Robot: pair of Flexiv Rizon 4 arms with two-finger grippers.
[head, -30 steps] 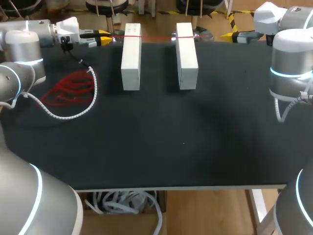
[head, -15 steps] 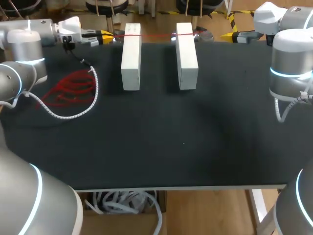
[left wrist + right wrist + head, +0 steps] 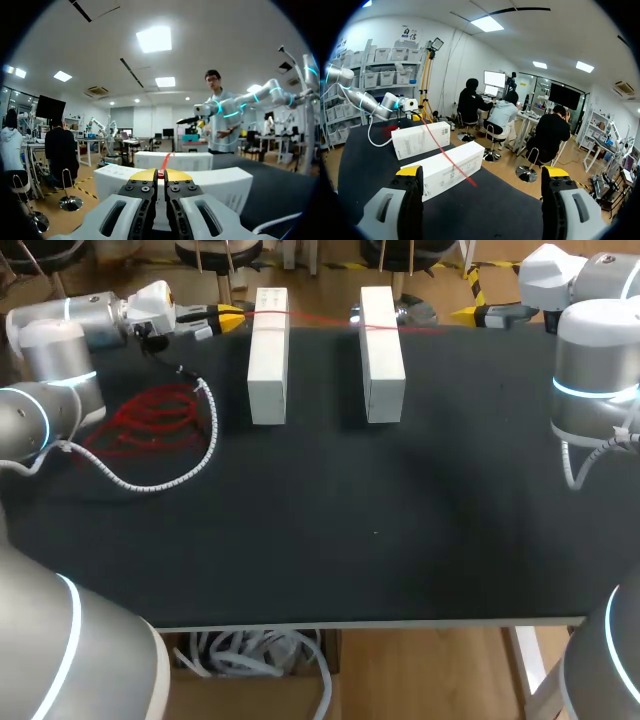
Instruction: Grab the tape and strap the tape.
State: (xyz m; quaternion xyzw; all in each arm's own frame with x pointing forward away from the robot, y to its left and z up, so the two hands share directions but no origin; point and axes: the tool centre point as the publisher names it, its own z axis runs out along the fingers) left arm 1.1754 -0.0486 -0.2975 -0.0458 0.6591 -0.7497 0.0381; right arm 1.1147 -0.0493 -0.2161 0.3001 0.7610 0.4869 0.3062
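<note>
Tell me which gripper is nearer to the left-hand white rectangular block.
Left. The left gripper, shut on the thin red tape, sits beside the far end of the left-hand white block; the right gripper, open, is past the other white block.

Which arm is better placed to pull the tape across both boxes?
Left. The left hand is shut on the red tape beside the white boxes; the right hand is open, holding nothing.

Thin red tape (image 3: 320, 319) stretched across far ends of both white boxes (image 3: 268, 355), its right end loose, slightly slanted.
</note>
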